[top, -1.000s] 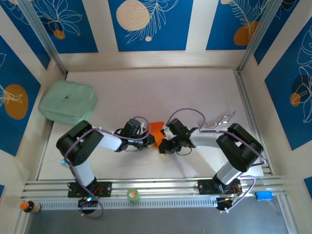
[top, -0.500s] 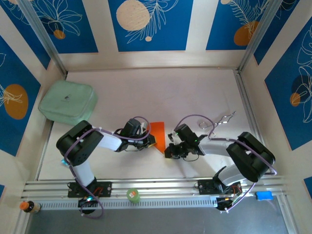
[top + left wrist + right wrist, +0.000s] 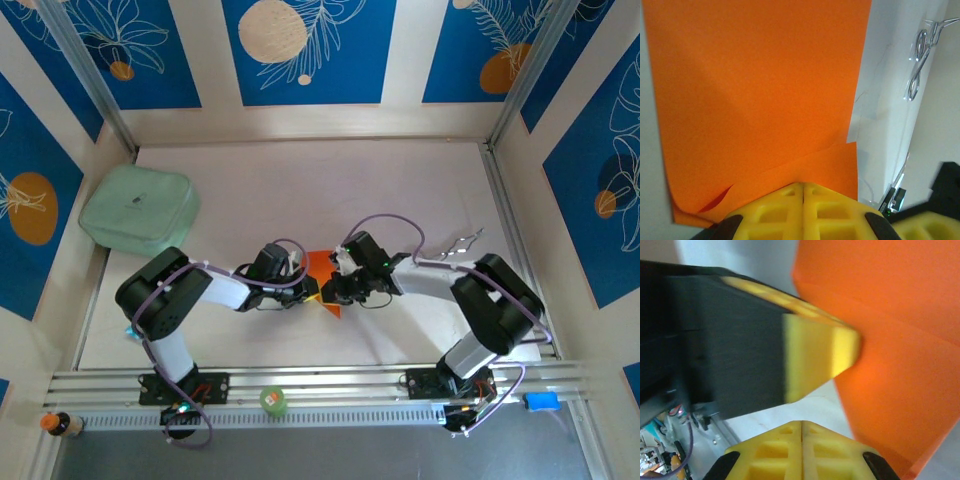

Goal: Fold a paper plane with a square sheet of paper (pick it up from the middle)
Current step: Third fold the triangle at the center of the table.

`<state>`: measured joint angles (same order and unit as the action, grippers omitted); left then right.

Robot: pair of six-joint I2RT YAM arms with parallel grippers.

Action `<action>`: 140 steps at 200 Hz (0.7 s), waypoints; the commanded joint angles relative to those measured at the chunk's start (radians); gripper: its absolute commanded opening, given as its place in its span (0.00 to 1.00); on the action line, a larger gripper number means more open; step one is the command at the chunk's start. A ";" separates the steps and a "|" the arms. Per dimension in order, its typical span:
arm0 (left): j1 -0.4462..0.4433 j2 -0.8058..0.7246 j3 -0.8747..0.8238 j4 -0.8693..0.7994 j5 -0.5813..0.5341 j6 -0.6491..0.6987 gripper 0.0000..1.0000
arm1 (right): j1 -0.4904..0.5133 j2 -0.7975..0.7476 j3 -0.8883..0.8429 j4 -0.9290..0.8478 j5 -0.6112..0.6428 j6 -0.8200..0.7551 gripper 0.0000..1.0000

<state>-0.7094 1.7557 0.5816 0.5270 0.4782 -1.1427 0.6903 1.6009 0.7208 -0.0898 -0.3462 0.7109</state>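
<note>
1. You are looking at one orange sheet of paper (image 3: 320,265). It is lying on the white table (image 3: 300,190) near the front middle, between the tips of the two grippers.
2. The left gripper (image 3: 802,186) is pressing its two yellow fingers flat together, closed, with the tips at the near edge of the sheet. You cannot tell whether any paper is pinched between them.
3. The right gripper (image 3: 801,424) is also holding its two yellow fingers closed, with no gap. Its tips are moving just above the sheet, facing one yellow finger of the left gripper.
4. In the left wrist view, one folded flap is lying along the sheet's near edge, and one corner is curling up at the lower left.
5. One thin metal tool (image 3: 920,55), scissor-like, is lying on the table to the right, well apart from the sheet.
6. One pale green pad (image 3: 138,208) is resting at the table's far left, and one small green round object (image 3: 273,401) is sitting on the front rail between the arm bases.
</note>
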 commanded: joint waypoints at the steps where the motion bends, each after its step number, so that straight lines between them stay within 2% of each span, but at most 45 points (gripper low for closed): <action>1: -0.004 0.040 -0.003 -0.089 -0.028 0.030 0.00 | -0.009 0.054 0.028 -0.082 0.009 -0.019 0.06; 32: -0.004 0.037 0.010 -0.116 -0.029 0.043 0.00 | -0.018 0.055 -0.052 -0.089 0.022 0.006 0.05; 69: -0.004 0.028 0.030 -0.144 -0.030 0.062 0.00 | -0.017 0.041 -0.181 0.033 -0.016 0.093 0.05; 112: -0.005 -0.012 0.043 -0.127 -0.004 0.079 0.00 | -0.018 0.030 -0.151 0.012 0.005 0.096 0.04; 140: -0.009 -0.076 0.089 -0.236 -0.026 0.134 0.01 | -0.020 0.048 -0.140 0.008 0.009 0.108 0.01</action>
<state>-0.7139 1.7382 0.6270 0.4122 0.4774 -1.0763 0.6689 1.6176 0.5941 0.0418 -0.3706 0.7944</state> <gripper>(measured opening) 0.041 0.042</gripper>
